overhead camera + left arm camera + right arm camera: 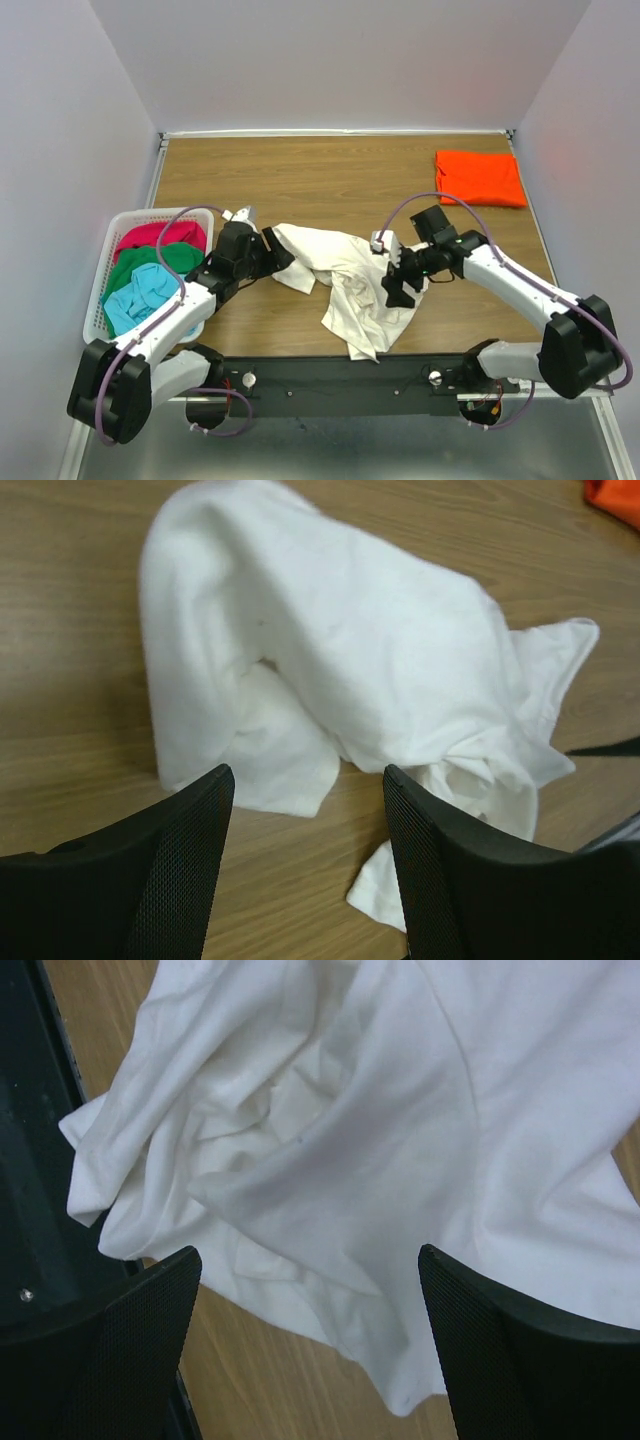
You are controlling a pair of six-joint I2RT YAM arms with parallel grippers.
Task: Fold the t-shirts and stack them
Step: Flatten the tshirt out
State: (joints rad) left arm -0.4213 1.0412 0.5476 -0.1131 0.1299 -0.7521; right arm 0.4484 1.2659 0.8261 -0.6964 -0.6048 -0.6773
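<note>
A crumpled cream-white t-shirt (345, 280) lies at the table's near middle. Its left edge is just in front of my left gripper (280, 252), which is open. In the left wrist view the fingers (190, 850) stand wide over bare wood, with the shirt (330, 650) just beyond them and a bit of it showing between, beside the right finger. My right gripper (400, 285) hovers open above the shirt's right side, and its wrist view shows white cloth (350, 1140) under and ahead of the spread fingers (480, 1330). A folded orange t-shirt (480, 177) rests at the back right.
A white lattice basket (103, 270) at the left edge holds crimson (160, 238), green (150, 262) and light blue (145, 295) shirts. The black mounting rail (330, 375) runs along the near edge, under the white shirt's lower tip.
</note>
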